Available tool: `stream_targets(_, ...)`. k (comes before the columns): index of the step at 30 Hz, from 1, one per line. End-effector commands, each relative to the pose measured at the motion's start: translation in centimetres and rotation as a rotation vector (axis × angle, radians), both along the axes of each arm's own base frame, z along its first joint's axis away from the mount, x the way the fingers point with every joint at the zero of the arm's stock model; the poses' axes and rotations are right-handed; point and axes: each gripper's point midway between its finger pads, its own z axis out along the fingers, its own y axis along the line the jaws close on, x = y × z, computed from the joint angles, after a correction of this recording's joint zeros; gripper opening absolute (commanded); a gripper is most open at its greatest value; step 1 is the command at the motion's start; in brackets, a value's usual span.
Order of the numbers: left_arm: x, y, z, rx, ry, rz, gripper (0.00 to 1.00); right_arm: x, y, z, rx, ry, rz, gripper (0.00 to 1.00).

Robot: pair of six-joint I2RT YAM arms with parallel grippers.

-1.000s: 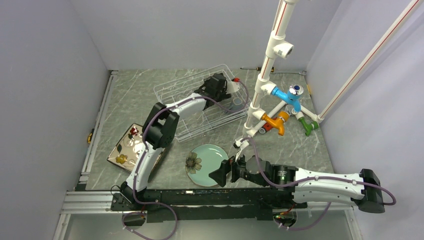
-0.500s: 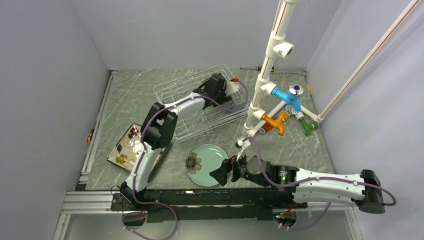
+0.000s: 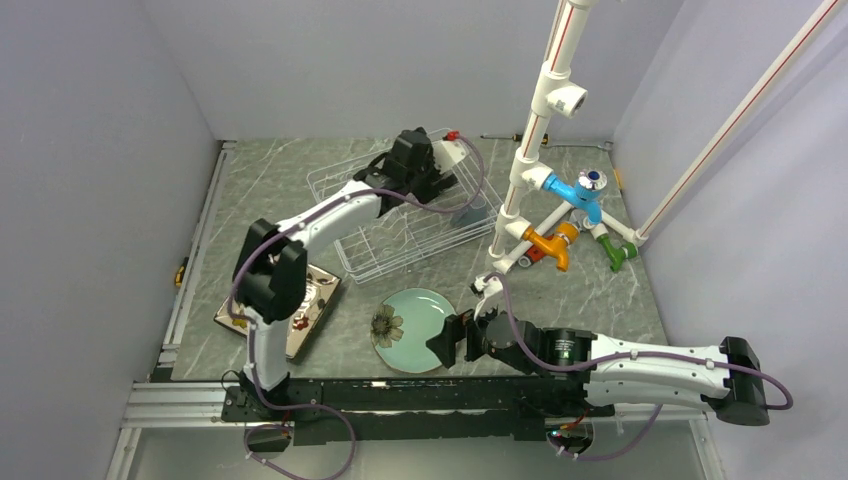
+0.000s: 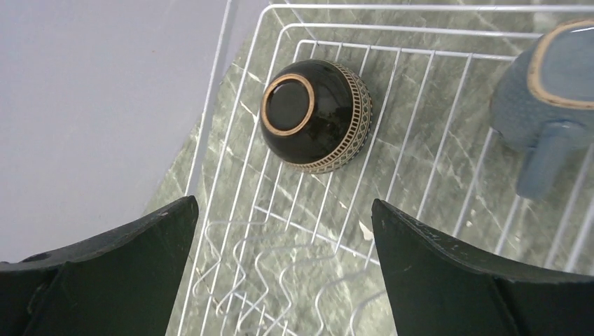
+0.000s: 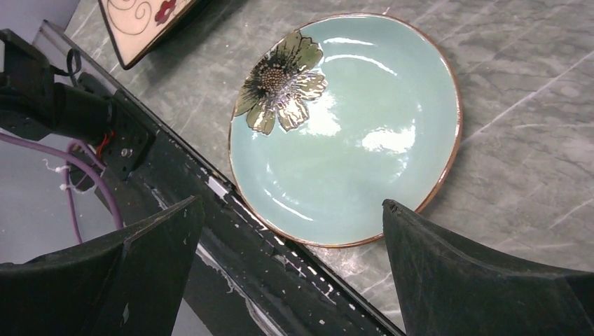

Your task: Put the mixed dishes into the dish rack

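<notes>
The pale green round plate [image 5: 350, 126] lies flat on the marble table [image 3: 600, 290], face up, with its near rim right at the black rail [image 5: 231, 231] along the table edge; the right gripper [image 5: 292, 210] hangs just above that rim, its jaws spread wide and holding nothing; the plate looks like glazed ceramic, so I judge it stiff, fairly heavy for its size, slick under the pads and apt to chip if knocked against wire; lying flat, it offers only its raised rim, so the sound hold is across the near lip, one finger over the top and one worked under it, pinched well in from the edge so the glaze cannot slide out; once lifted it should be tipped upright to stand between the prongs; in the dish rack [image 3: 375, 240] the brown bowl [image 4: 315, 115] sits upside down and the small grey mug [image 4: 553, 91] stands apart from it; the left gripper [image 4: 284, 266] hovers over them, open and empty; the cream floral square plate [image 5: 136, 21] waits on the table to the left
</notes>
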Motion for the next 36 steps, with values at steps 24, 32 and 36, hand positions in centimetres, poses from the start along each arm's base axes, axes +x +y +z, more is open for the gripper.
stream_targets(24, -27.4, 12.2, 6.3, -1.006, 0.412, 0.175, 0.99, 0.7, -0.4, -4.6, 0.062, 0.312, -0.357, 0.94)
stream_targets(32, -29.3, 12.5, 5.5, -1.061, 0.452, 0.158, 0.99, 0.7, -2.8, -7.1, 0.078, 0.392, -0.493, 0.91)
stream_targets(36, -29.9, 12.4, 5.9, -1.072, 0.461, 0.135, 0.99, 0.2, -2.4, -8.0, 0.252, 0.436, -0.455, 0.73)
